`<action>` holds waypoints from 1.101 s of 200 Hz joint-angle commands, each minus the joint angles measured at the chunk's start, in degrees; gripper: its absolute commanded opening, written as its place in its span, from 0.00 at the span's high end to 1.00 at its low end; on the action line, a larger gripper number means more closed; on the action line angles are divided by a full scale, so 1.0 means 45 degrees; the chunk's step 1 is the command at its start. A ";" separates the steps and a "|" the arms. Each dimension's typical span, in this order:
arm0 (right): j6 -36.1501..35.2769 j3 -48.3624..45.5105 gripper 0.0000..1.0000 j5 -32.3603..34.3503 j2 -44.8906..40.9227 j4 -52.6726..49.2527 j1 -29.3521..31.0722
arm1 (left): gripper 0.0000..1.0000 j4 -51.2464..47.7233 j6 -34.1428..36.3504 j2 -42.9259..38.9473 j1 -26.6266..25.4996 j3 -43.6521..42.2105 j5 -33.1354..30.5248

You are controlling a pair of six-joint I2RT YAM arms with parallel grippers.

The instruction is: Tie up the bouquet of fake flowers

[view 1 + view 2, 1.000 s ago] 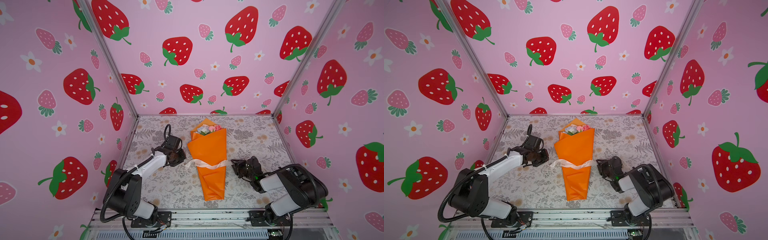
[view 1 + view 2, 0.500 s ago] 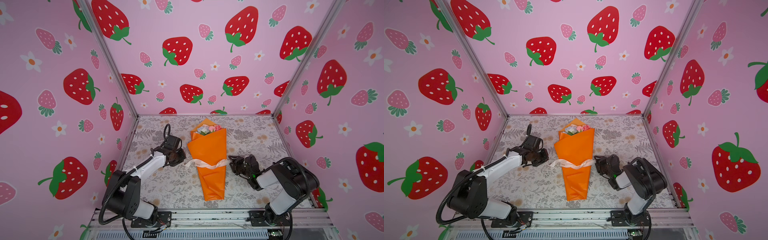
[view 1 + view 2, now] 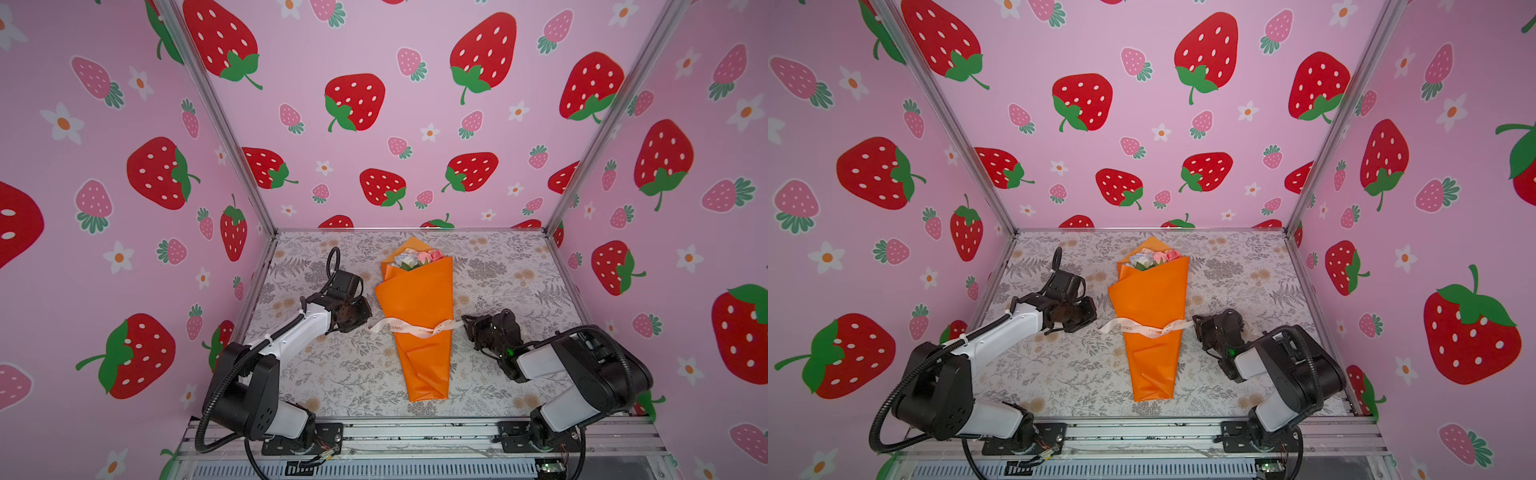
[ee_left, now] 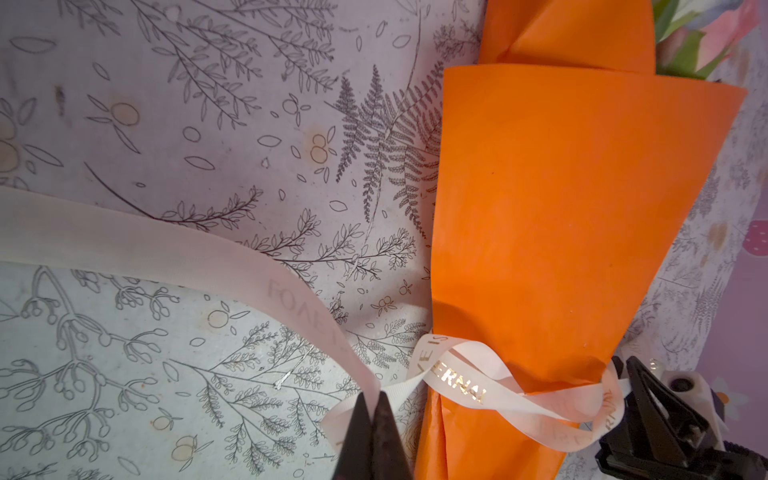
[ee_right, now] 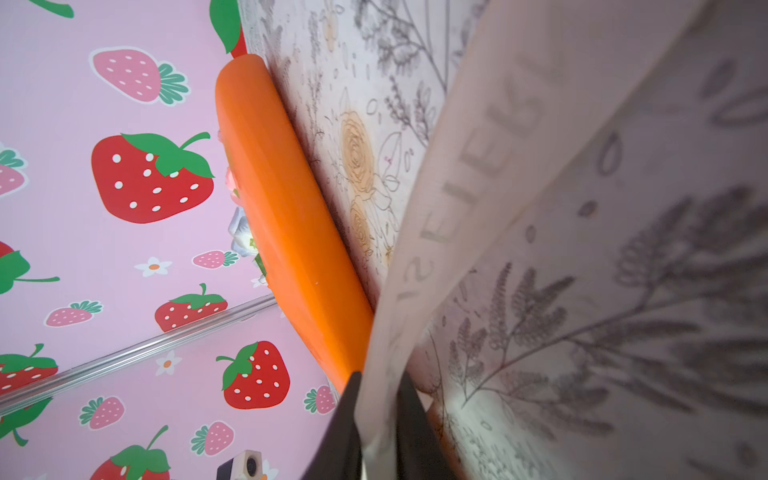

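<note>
Strawberry-print walls (image 3: 374, 124) enclose three sides of the floral-print worktop (image 3: 332, 374), and a metal rail (image 3: 415, 432) runs along its near edge beside both arm bases. We see one arm on each side of the bouquet (image 3: 415, 291) (image 3: 1150, 299), which lies flat in the middle of the worktop in both top views. Its narrow end points toward the rail and its open end toward the back wall.

We see orange paper rolled into a cone, with white and pink roses (image 3: 417, 258) showing at the wide mouth. A cream ribbon (image 3: 415, 330) wraps the lower, narrower part. Its strands cross on the front of the paper and its tails run out to either side.

In the top views we cannot make out the fingertips. The left wrist view shows the left fingers (image 4: 357, 436) clenched on one ribbon tail just beside the paper. It also shows gold lettering on the ribbon, the paper creased under the wrap, and a black finger of the other arm at the bouquet's far side.

In the right wrist view the right fingers (image 5: 345, 428) are closing on the other tail. That tail stretches across the picture and hides part of the worktop. Beyond it we see the bouquet edge-on.
</note>
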 commanded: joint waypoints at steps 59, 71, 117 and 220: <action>-0.3677 0.0996 1.00 0.1274 -0.2304 -0.3559 -0.0224 | 1.00 -0.0182 0.0051 -0.0406 0.0136 -0.0005 -0.0273; -0.4925 0.1615 1.00 0.1725 -0.2725 -0.4900 -0.0229 | 1.00 0.0107 0.0184 -0.0463 0.0219 -0.0171 -0.0099; -0.9221 0.3401 1.00 0.5133 -0.4646 -0.8626 -0.0218 | 1.00 0.0213 0.0433 -0.0565 0.0442 -0.0653 -0.0172; -1.4708 0.6696 1.00 0.9704 -0.5360 -1.2231 -0.0262 | 1.00 -0.1951 0.0487 -0.1655 0.0961 -0.1231 -0.2859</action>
